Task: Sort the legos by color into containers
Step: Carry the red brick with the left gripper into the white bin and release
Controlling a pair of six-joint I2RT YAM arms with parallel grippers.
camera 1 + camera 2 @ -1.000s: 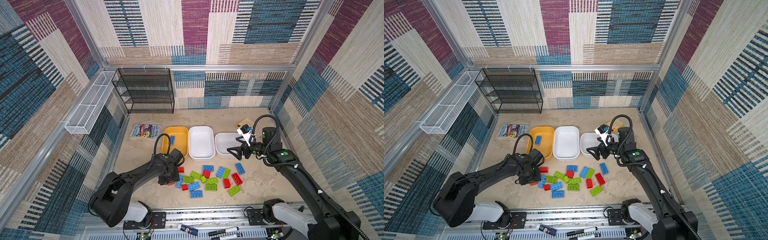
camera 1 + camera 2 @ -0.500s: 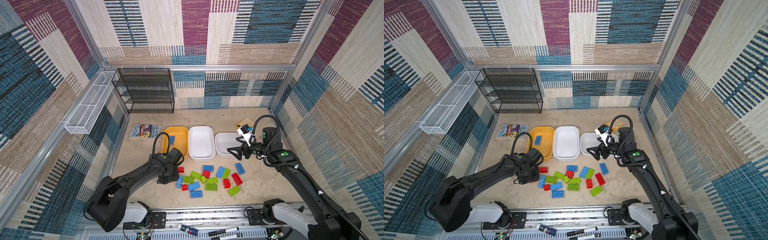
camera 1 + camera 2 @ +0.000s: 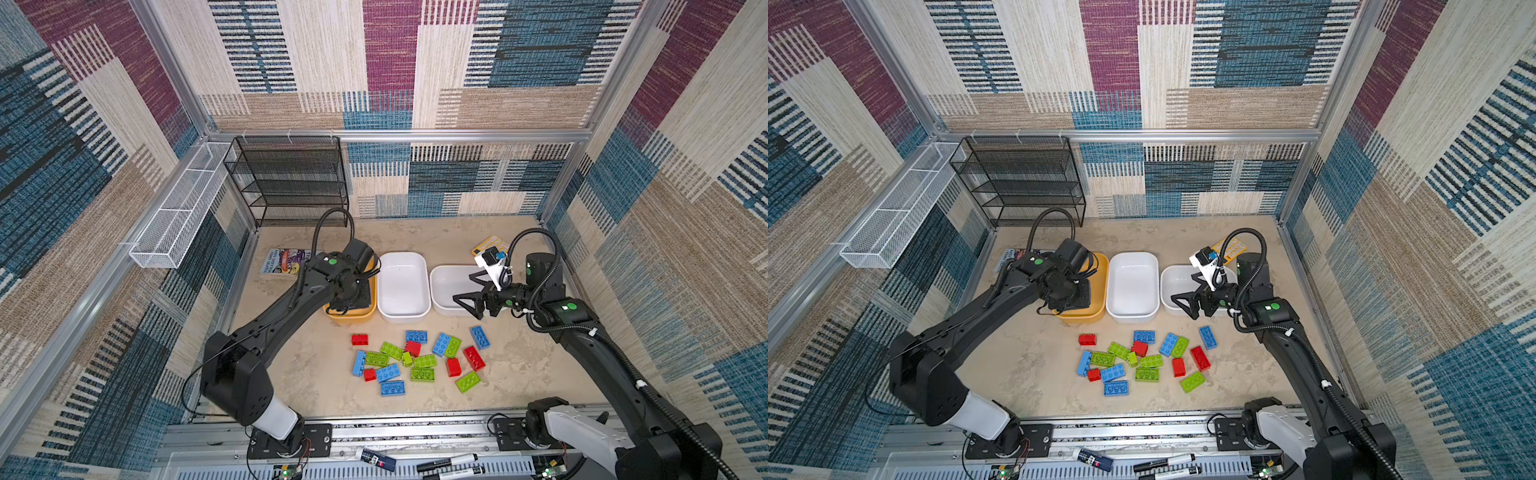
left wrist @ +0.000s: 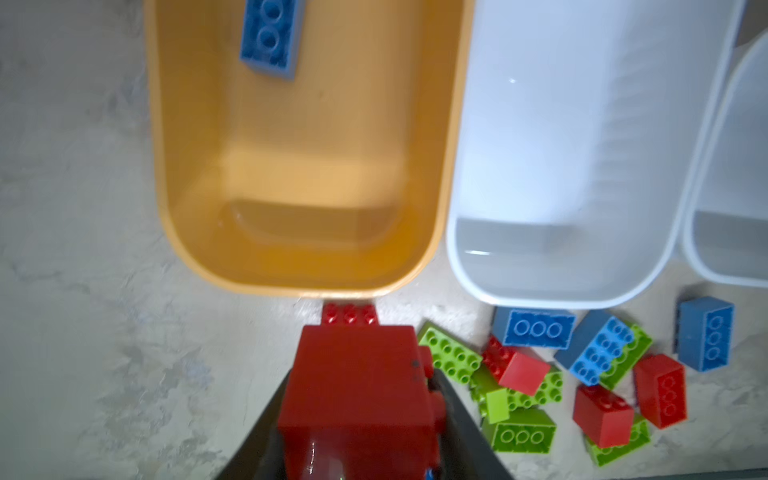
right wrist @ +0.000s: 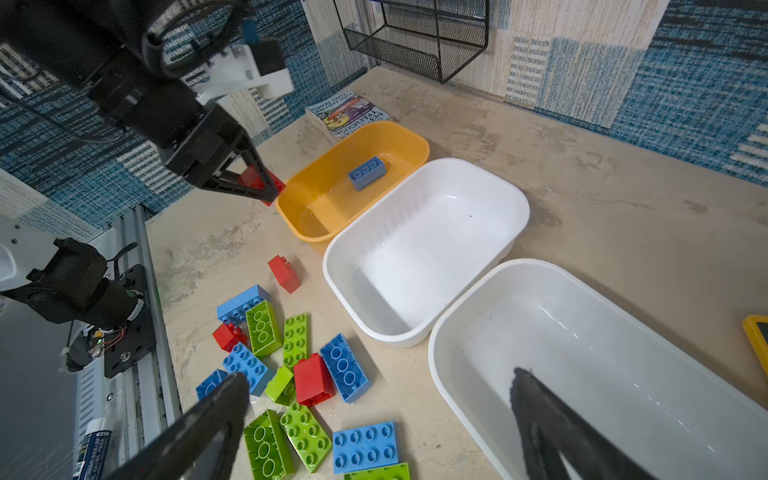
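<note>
My left gripper [image 5: 254,188] is shut on a red lego [image 4: 357,390], hanging just in front of the near end of the mustard yellow container [image 3: 353,319]. One blue lego [image 5: 366,171] lies inside that container. Beside it stand two white containers, the middle one [image 3: 423,270] and the right one [image 3: 436,286], both holding nothing. Several red, blue and green legos [image 3: 415,361] lie in a loose pile on the floor in front of them. Above the near left corner of the right white container, my right gripper [image 3: 467,303] is open and holds nothing.
A book [image 3: 284,262] lies left of the yellow container, and a flat yellow calculator [image 3: 488,243] behind the right white one. A black mesh rack [image 3: 291,183] stands at the back left. A white wire basket [image 3: 178,208] hangs on the left wall. Markers [image 3: 449,461] lie on the front rail.
My left gripper closed on a red lego at the pile's left edge and carried it up and back towards the yellow container. The right arm has not moved.
</note>
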